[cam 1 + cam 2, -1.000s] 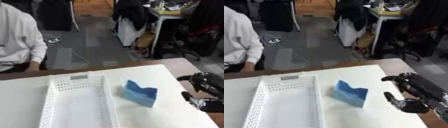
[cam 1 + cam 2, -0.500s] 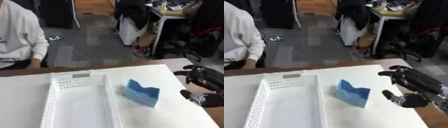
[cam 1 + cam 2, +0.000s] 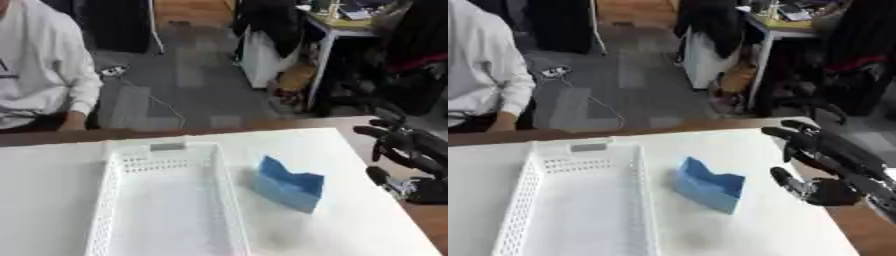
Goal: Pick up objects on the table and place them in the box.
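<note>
Fingers and thumb of the right hand are spreading apart, holding nothing, near the table's right edge. Just left, what looks like a blue folded object is sitting beside the white basket.

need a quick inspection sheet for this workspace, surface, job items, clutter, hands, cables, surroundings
surface: white table, with a brown edge at the far side and at the right.
job's things: white perforated box standing empty; blue object on the table just right of it, not in the box.
clutter: nothing seen on the table.
hands: right hand open at the table's right edge, right of the blue object and not touching it; left hand not in view.
cables: a cable on the floor beyond the table.
surroundings: office floor, desk and chair behind; a seated person at far left, touching nothing.
</note>
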You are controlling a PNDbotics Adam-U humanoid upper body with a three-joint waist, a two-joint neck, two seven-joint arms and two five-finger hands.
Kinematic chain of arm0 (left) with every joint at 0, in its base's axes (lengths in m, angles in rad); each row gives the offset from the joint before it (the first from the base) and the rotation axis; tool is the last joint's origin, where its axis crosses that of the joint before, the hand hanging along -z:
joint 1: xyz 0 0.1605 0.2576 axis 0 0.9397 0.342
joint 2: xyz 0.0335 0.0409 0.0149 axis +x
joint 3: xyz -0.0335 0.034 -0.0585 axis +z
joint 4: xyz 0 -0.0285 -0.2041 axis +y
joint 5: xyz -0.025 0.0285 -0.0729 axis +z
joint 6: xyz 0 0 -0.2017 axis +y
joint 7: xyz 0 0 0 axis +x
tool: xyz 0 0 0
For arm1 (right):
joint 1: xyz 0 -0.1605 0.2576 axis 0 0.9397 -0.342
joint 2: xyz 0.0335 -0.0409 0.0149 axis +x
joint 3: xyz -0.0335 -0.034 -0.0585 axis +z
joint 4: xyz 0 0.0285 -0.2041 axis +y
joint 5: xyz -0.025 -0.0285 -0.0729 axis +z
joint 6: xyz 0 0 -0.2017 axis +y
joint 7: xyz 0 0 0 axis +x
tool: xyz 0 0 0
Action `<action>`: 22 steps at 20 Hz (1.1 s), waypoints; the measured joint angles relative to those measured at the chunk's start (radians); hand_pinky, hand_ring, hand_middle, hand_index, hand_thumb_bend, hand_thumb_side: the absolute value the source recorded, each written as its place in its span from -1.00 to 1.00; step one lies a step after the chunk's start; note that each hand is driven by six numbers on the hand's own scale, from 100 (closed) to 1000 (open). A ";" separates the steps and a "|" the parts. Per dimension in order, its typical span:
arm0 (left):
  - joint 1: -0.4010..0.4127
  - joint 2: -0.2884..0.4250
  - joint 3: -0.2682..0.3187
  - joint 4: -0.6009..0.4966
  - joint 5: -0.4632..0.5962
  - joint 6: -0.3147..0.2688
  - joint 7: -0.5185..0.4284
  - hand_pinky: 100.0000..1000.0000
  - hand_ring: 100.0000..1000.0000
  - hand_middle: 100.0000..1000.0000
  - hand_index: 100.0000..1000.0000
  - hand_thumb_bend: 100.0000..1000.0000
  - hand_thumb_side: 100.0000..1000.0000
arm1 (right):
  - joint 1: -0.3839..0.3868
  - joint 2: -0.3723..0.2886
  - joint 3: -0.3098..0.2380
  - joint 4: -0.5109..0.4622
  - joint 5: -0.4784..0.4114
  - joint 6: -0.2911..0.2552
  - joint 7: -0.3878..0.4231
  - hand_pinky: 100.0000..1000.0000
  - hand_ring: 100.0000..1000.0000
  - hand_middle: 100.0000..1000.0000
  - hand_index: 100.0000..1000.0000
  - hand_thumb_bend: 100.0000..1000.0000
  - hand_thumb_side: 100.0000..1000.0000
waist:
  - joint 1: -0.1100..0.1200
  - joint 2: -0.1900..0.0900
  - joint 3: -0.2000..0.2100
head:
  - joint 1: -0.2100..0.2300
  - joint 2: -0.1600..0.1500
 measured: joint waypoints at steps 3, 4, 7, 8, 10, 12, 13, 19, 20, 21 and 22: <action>-0.001 -0.001 0.000 0.000 0.000 0.000 0.000 -0.22 -0.39 -0.05 0.12 0.29 0.57 | -0.010 -0.001 0.007 0.007 0.011 -0.002 0.002 1.00 0.15 -1.00 1.00 -0.70 0.81 | 0.000 0.001 0.001 | 0.000 0.000; -0.004 -0.001 0.000 0.000 0.000 0.000 0.000 -0.22 -0.39 -0.05 0.12 0.29 0.58 | -0.013 -0.001 0.010 0.009 0.015 -0.003 0.005 1.00 0.18 -1.00 1.00 -0.72 0.81 | 0.000 0.001 0.002 | 0.000 0.000; -0.010 -0.008 0.000 0.000 -0.001 0.001 0.000 -0.22 -0.39 -0.05 0.12 0.29 0.58 | -0.014 -0.001 0.015 0.009 0.018 -0.011 0.006 1.00 0.09 -1.00 1.00 -0.73 0.75 | 0.000 0.004 0.007 | 0.000 0.000; -0.011 -0.009 0.000 0.000 -0.001 0.002 0.001 -0.22 -0.39 -0.05 0.12 0.29 0.58 | -0.014 -0.001 0.018 0.009 0.012 -0.016 0.003 1.00 0.18 -0.83 1.00 -0.74 0.70 | -0.001 0.006 0.007 | 0.002 0.000; -0.016 -0.009 0.000 0.000 -0.001 0.003 0.001 -0.22 -0.39 -0.05 0.12 0.29 0.58 | -0.014 0.000 0.023 0.009 -0.016 -0.036 -0.013 1.00 0.33 -0.58 1.00 -0.76 0.68 | -0.003 0.007 0.012 | 0.008 0.000; -0.017 -0.010 0.000 0.000 -0.001 0.003 0.001 -0.22 -0.39 -0.05 0.12 0.29 0.58 | -0.014 0.001 0.024 0.008 -0.057 -0.066 -0.044 1.00 0.38 -0.38 1.00 -0.78 0.64 | -0.006 0.007 0.013 | 0.013 0.000; -0.017 -0.010 0.000 0.000 -0.001 0.005 0.000 -0.22 -0.39 -0.05 0.12 0.29 0.58 | -0.014 0.001 0.023 0.008 -0.077 -0.081 -0.064 0.99 0.42 -0.26 1.00 -0.76 0.59 | -0.006 0.007 0.013 | 0.017 0.000; -0.017 -0.010 0.000 0.000 -0.003 0.005 0.000 -0.22 -0.39 -0.05 0.12 0.29 0.58 | -0.014 0.001 0.022 0.009 -0.118 -0.154 -0.208 0.92 0.40 -0.23 1.00 -0.75 0.56 | -0.006 0.007 0.013 | 0.030 0.000; -0.017 -0.010 0.000 0.000 -0.003 0.006 0.000 -0.22 -0.39 -0.05 0.12 0.29 0.58 | -0.013 0.001 0.022 0.010 -0.114 -0.160 -0.219 0.87 0.40 -0.22 1.00 -0.75 0.56 | -0.006 0.007 0.013 | 0.030 0.000; -0.017 -0.010 0.000 0.000 -0.003 0.006 0.000 -0.22 -0.39 -0.05 0.12 0.29 0.58 | -0.013 0.001 0.023 0.012 -0.110 -0.163 -0.226 0.86 0.40 -0.23 1.00 -0.75 0.56 | -0.006 0.007 0.013 | 0.030 0.000; -0.017 -0.010 0.000 0.000 -0.003 0.006 -0.001 -0.22 -0.39 -0.05 0.12 0.29 0.58 | -0.013 0.001 0.023 0.015 -0.108 -0.165 -0.229 0.80 0.39 -0.25 1.00 -0.76 0.57 | -0.006 0.007 0.013 | 0.031 0.000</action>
